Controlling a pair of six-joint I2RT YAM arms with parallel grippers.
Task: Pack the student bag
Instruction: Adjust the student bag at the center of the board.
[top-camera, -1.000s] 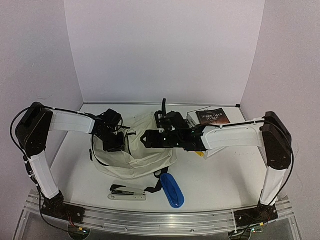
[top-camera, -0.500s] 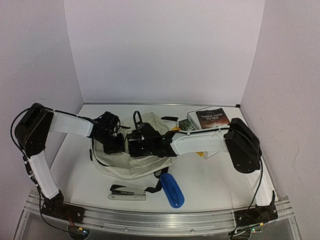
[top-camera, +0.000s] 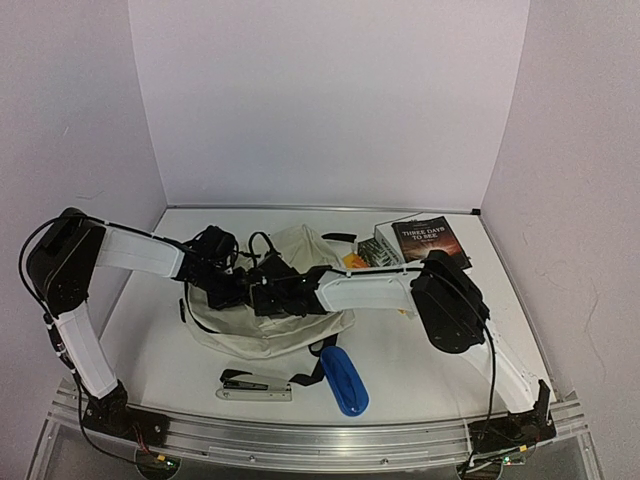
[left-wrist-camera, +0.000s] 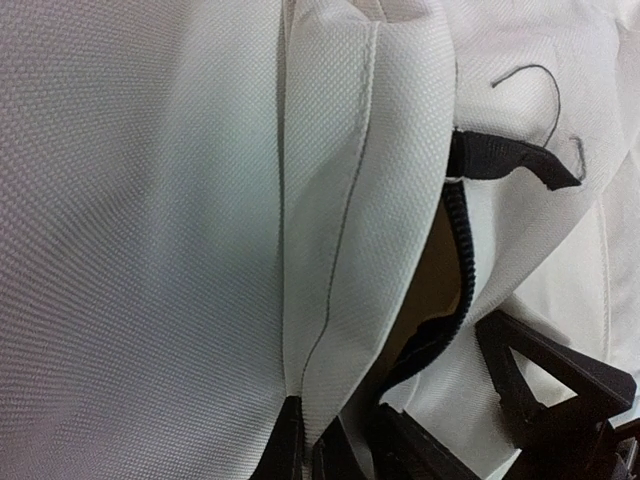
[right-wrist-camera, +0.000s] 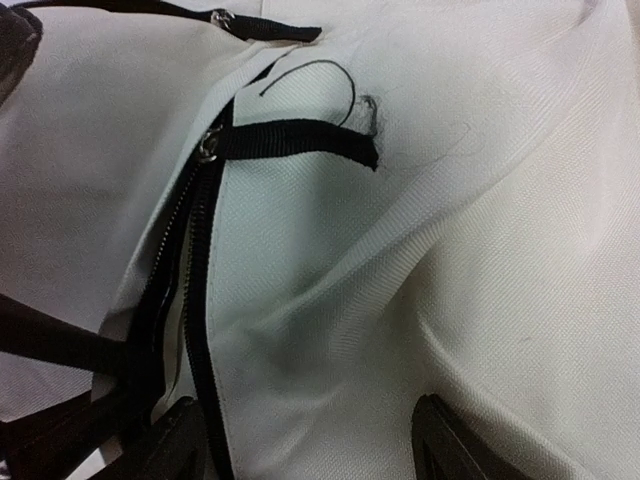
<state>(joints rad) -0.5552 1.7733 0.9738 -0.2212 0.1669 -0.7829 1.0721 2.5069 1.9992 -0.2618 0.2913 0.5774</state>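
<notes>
White table top (top-camera: 400, 385) between pale purple walls (top-camera: 330, 100). Nearest, a silver and black metal stapler (top-camera: 255, 386) beside a blue oval pouch (top-camera: 346, 382). Behind those, mid-table, the cream soft cloth student bag (top-camera: 275, 330) with black zippers. Left gripper (left-wrist-camera: 305, 440) pinching a fold of its cloth, jaws pressed together. Right gripper (right-wrist-camera: 310, 440) close by over the zipper, jaws spread wide. Farthest, right, a dark flat book (top-camera: 428, 237) on a pile.

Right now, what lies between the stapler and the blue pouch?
A black strap of the student bag trails into that gap, between stapler and blue pouch, seen in the top external view.
</notes>
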